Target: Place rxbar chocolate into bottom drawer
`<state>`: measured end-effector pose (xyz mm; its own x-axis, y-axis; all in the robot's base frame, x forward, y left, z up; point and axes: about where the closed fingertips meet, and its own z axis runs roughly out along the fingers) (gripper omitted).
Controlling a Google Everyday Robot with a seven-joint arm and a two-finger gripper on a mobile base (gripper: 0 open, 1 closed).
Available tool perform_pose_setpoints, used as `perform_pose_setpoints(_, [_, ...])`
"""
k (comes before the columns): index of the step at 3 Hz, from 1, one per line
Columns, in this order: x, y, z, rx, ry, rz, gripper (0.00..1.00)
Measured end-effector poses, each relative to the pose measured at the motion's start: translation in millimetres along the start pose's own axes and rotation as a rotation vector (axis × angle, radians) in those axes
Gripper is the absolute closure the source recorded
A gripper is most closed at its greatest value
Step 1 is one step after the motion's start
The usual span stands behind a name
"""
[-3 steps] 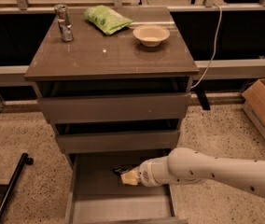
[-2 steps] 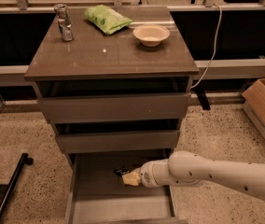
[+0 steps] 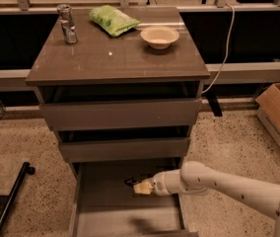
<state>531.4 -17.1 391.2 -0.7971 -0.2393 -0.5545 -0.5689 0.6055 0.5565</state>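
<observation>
Gripper (image 3: 140, 187) hangs low inside the open bottom drawer (image 3: 103, 207), reaching in from the right on the white arm. I see the rxbar chocolate (image 3: 130, 181) as a small dark shape right at its tip, just over the drawer floor near the back. I cannot tell whether the gripper is clamped on the bar or loose around it. Up on the counter (image 3: 120, 58) I see a metal can (image 3: 67, 23), a green bag (image 3: 113, 19) and a pale bowl (image 3: 159, 36). The two drawers above are slightly open.
</observation>
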Motion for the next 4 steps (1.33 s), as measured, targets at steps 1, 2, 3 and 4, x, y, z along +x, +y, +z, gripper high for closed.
perform_pose_setpoints(1, [27,-49,25,-0.062,-0.01,0.057,1.0])
perform_pose_setpoints(2, [68,-92,55,-0.13,0.008,0.128,1.0])
perform_pose_setpoints(3, [98,-130,76,-0.176,0.004,0.195,1.0])
perform_pose_setpoints(4, [103,-161,84,-0.181,-0.029,0.241,0.84])
